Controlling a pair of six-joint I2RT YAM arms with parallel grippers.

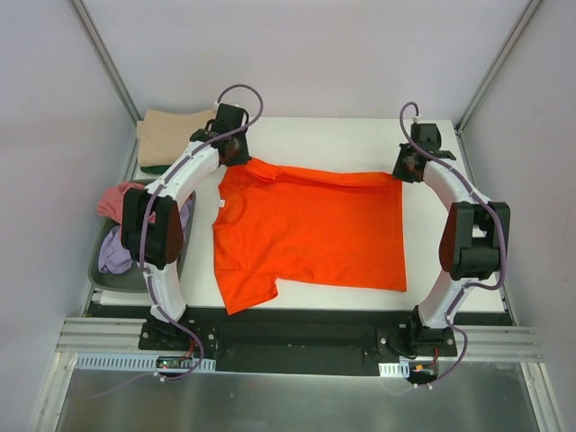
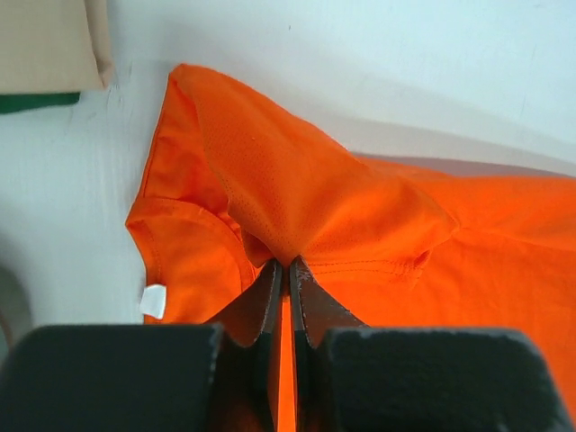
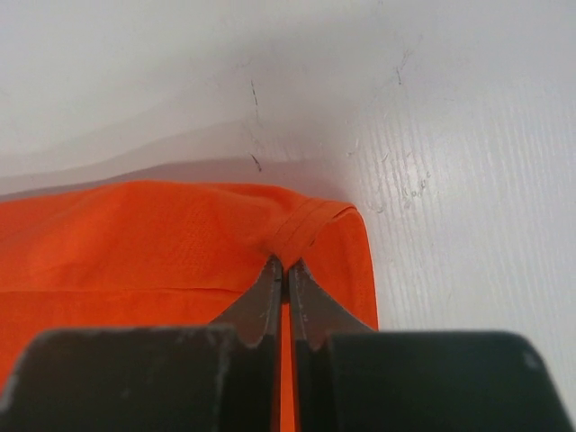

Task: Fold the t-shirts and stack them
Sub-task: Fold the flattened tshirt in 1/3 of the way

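Now I see the orange t-shirt (image 1: 310, 229) clamped twice: left jaws on far sleeve, right jaws on hem corner.

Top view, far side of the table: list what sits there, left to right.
tan shirt → left gripper → orange shirt → right gripper

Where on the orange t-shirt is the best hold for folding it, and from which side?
Probably the far edge's two ends: the far sleeve for the left hand, the far hem corner for the right hand, each from its own side. The orange t-shirt lies flat, collar leftward, so only its edges can be pinched; both hands are shut there.
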